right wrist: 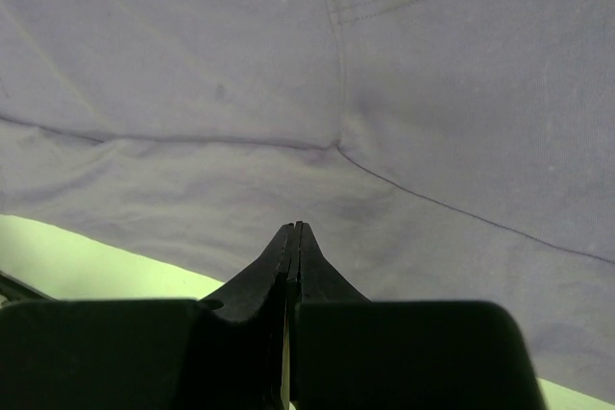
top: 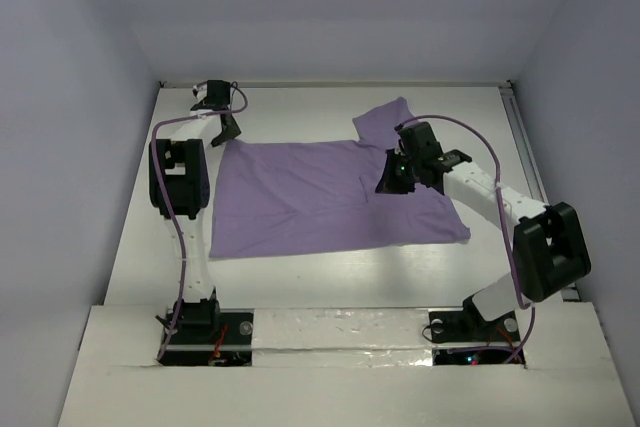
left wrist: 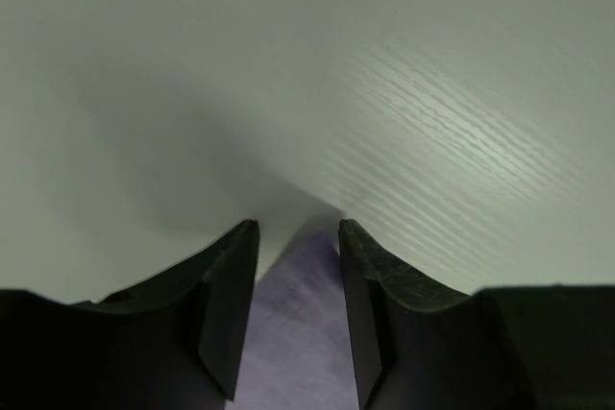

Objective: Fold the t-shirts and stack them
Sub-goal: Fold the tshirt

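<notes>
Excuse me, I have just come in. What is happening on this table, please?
Two robot arms are working on a lavender t-shirt, which lies mostly flat on the white table with one sleeve pointing to the far side. The left arm has its jaws open around the shirt's far left corner. The right arm hangs over the right part of the shirt with its jaws shut, and no cloth shows between them.

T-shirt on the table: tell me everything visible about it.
The t-shirt is plain lavender, thin soft cloth, spread flat on the white table, one sleeve sticking out at the far right. Its far left corner lies between the fingers of the open left gripper; the shut right gripper is over it, contact unclear.
</notes>
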Controlling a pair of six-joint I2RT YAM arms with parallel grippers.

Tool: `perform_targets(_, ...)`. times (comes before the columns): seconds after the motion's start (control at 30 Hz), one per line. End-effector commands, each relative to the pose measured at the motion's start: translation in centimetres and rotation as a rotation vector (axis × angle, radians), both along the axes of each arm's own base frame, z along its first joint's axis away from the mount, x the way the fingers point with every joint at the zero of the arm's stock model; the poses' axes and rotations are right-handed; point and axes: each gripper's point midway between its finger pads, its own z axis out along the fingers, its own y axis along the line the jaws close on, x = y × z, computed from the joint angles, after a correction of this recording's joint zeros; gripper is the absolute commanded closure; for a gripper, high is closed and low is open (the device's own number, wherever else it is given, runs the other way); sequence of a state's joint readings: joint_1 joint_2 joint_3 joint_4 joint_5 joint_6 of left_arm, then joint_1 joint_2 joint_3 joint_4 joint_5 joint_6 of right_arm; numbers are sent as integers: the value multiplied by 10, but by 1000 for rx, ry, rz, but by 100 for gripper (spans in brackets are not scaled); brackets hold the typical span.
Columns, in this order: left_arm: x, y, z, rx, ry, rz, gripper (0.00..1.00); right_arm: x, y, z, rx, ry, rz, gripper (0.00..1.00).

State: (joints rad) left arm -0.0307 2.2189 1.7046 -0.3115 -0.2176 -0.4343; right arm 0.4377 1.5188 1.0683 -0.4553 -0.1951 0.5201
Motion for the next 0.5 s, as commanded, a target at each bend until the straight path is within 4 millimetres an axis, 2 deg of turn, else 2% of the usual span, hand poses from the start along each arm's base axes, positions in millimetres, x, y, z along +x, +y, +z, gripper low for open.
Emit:
perform_targets(0.0, -8, 7, 13, 29, -4, -2, 63, 15, 4, 14, 29, -54, -11, 100)
perform_targets(0.2, -11, -8, 2, -14, 16, -44, 63, 18, 7, 14, 37, -53, -7, 100)
perform_targets(0.33, -6, -16, 6, -29, 0, -56, 73, 20, 9, 12, 37, -50, -2, 100)
perform_targets(0.47, -5, -18, 5, -43, 3, -57, 72, 21, 8, 9, 27, -49, -7, 100)
